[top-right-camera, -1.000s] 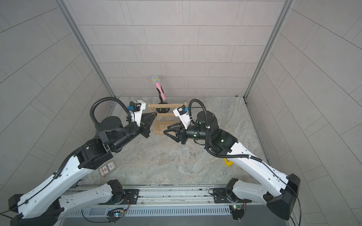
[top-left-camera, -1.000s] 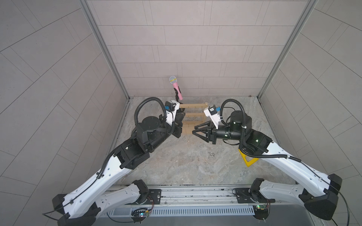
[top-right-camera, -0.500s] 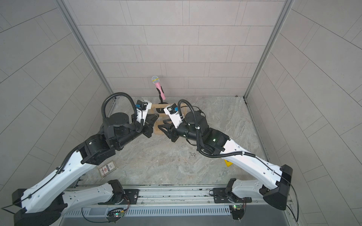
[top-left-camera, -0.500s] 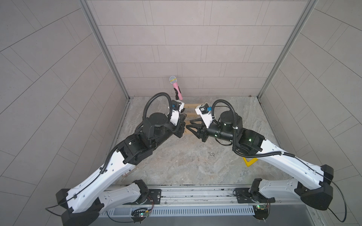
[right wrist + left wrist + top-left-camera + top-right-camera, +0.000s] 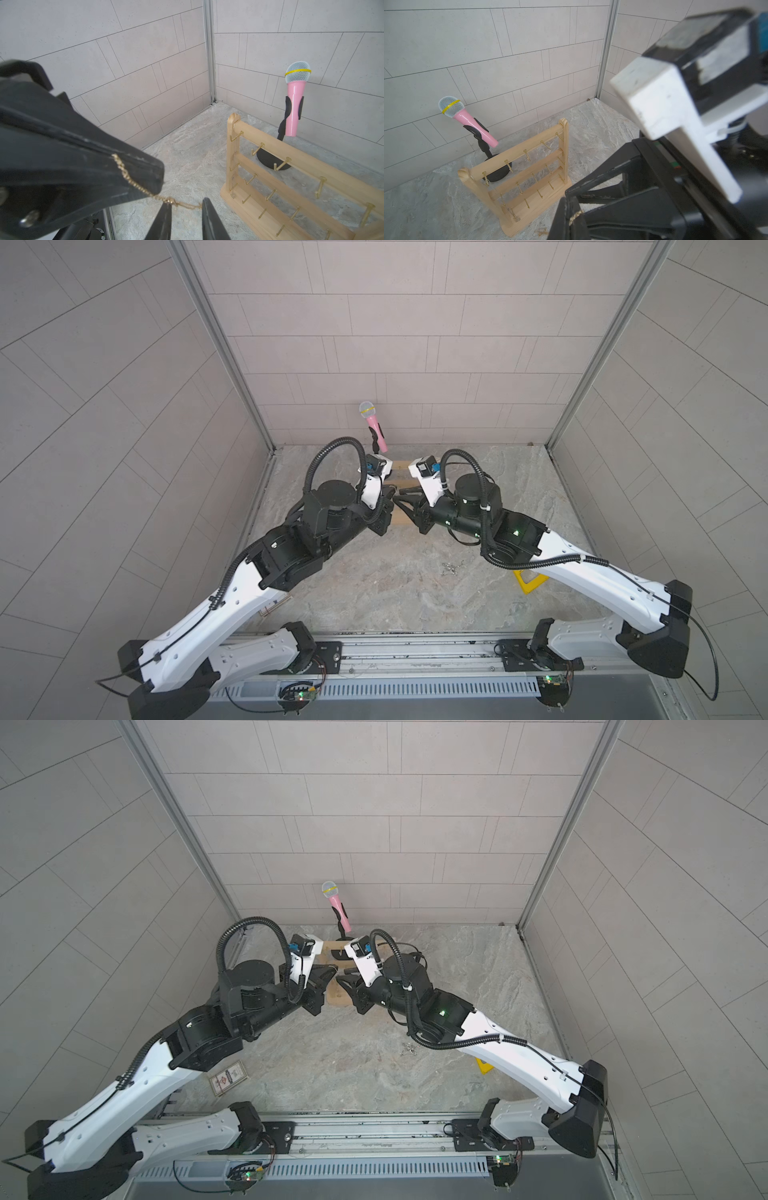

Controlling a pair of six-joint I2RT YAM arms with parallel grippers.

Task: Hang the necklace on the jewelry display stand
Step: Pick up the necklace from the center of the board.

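Observation:
The necklace, a thin gold chain, is pinched in my shut left gripper. A short free length of it spans the gap of my right gripper. The right gripper's two fingers stand apart on either side of the chain, so it is open. In both top views the two grippers meet tip to tip just in front of the jewelry display stand. This light wooden rack with rows of gold hooks is mostly hidden under the arms from above. In the left wrist view a bit of chain shows in the left gripper.
A pink microphone on a black stand sits behind the rack by the back wall. A small trinket hangs on a low hook. A small silvery chain, a yellow piece and a card lie on the stone floor.
Both arms have moved inward until the grippers meet in front of the rack. The right gripper's fingers have narrowed around the chain held by the left.

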